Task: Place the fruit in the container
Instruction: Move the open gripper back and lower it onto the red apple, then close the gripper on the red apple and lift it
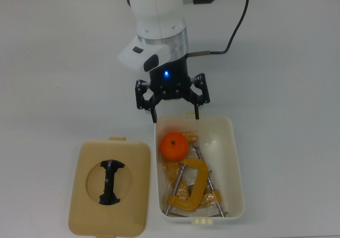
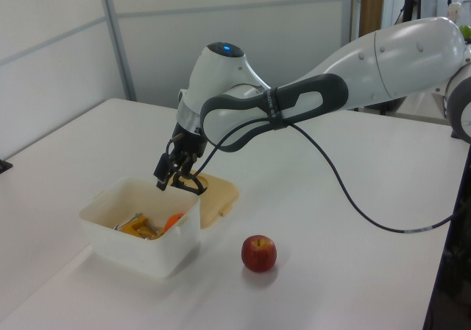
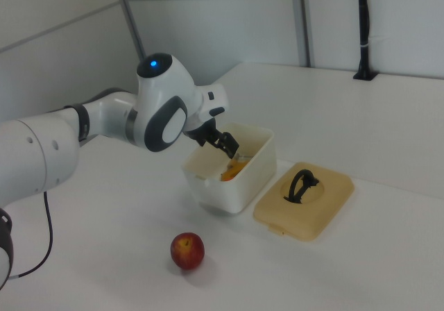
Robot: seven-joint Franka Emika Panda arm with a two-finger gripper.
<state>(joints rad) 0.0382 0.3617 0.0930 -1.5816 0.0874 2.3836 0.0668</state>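
Sitting nearest the camera in the left view, the apple (image 2: 259, 253) rests alone on the table (image 2: 353, 256), just off the container's corner and clear of everything else; it is hidden behind the arm in the top view. Next back, the container (image 1: 237, 163) already holds the mandarin (image 1: 174, 145), which lies in the end of the tub toward the top view's top, touching the C-clamps (image 1: 190, 187) that fill the rest of it. Beside the tub, on the top view's left, the lid (image 1: 133, 195) lies flat with its black handle up. Farther back, the gripper (image 1: 172, 110) hangs over the container's rim with its fingers spread apart and nothing between them, the mandarin well below. One fruit is in, so the apple looks to be what remains. To do that well, the arm should rise straight up clear of the rim before crossing to the apple, come down over its middle with fingers wide, and close at its broadest part. For the drop, free floor is scarce, so releasing low beside the mandarin should stop it bouncing off the clamps.
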